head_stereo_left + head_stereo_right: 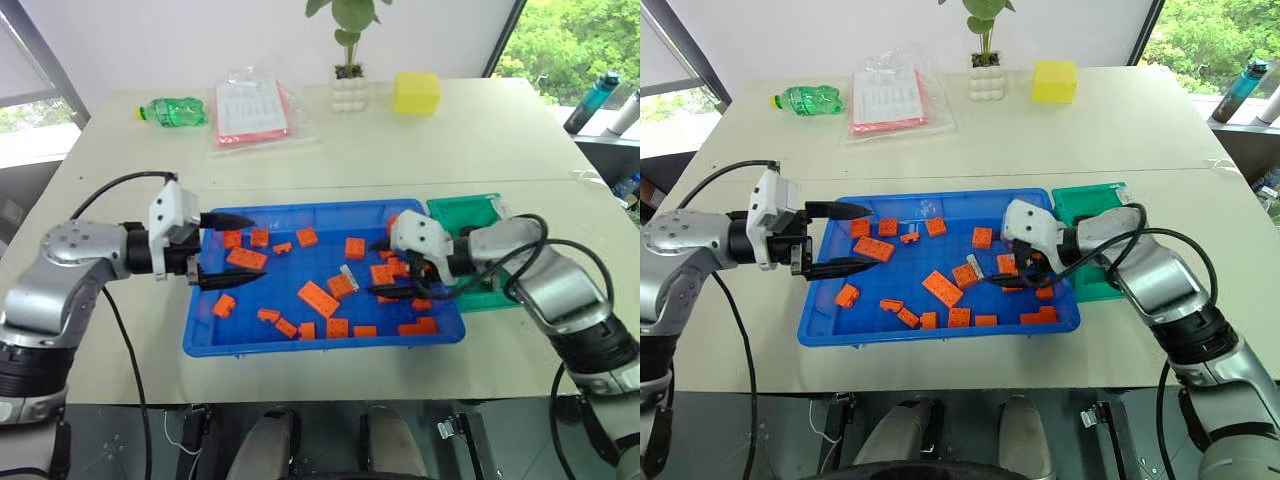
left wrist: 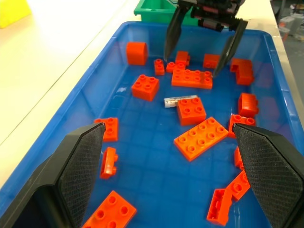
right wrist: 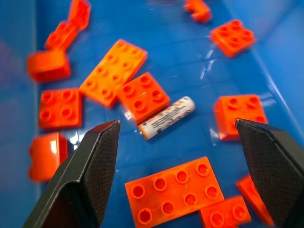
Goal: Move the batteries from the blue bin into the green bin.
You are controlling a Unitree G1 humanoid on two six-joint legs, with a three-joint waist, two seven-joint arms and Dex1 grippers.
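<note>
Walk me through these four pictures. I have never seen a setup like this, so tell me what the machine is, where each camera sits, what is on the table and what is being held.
This is a humanoid robot with two arms. Two pictures come from its head, looking down; the other two from cameras on its wrists. The left gripper and the right gripper both stand open over the blue bin, holding nothing. The bin holds orange bricks and one battery lying beside a brick. The green bin stands against its far right corner. Further back lie a green bottle, a plastic sleeve of papers, a potted plant and a yellow block.

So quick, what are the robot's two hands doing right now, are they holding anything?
Left gripper: open, holding nothing, over the blue bin.
Right gripper: open, holding nothing, above a battery.
</note>
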